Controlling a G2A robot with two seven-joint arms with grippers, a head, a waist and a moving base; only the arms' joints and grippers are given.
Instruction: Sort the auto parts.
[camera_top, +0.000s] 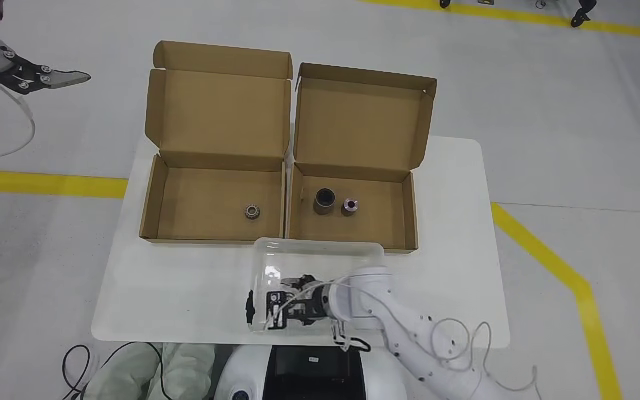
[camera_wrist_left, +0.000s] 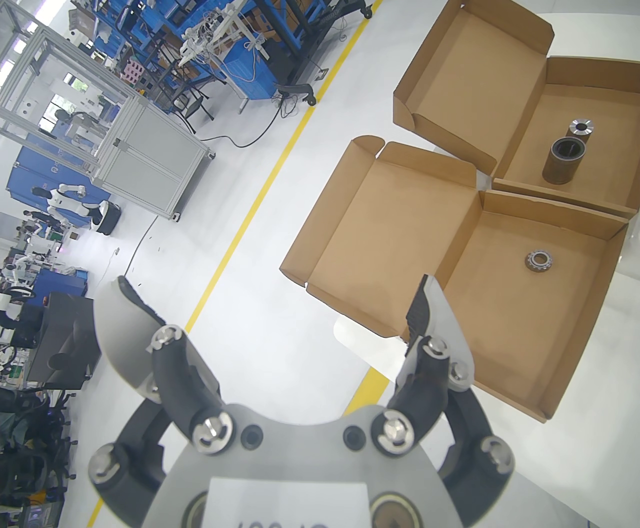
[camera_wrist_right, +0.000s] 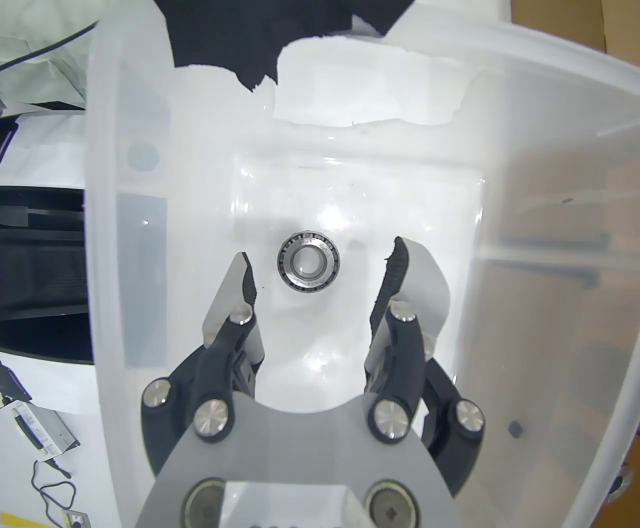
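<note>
Translucent bin (camera_wrist_right: 125, 250) around right gripper (camera_wrist_right: 322, 252) and bearing (camera_wrist_right: 308, 263)

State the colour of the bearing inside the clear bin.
Silver-grey metal bearing, best seen in the right wrist view.

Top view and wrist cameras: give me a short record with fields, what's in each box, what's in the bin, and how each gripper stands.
Left box: one ring bearing
Right box: dark sleeve and small round part, side by side
Clear bin: one loose bearing on its floor
Right gripper: open, inside the clear bin, fingers flanking the loose bearing with gaps on both sides
Left gripper: open, empty, off the table above the floor
</note>
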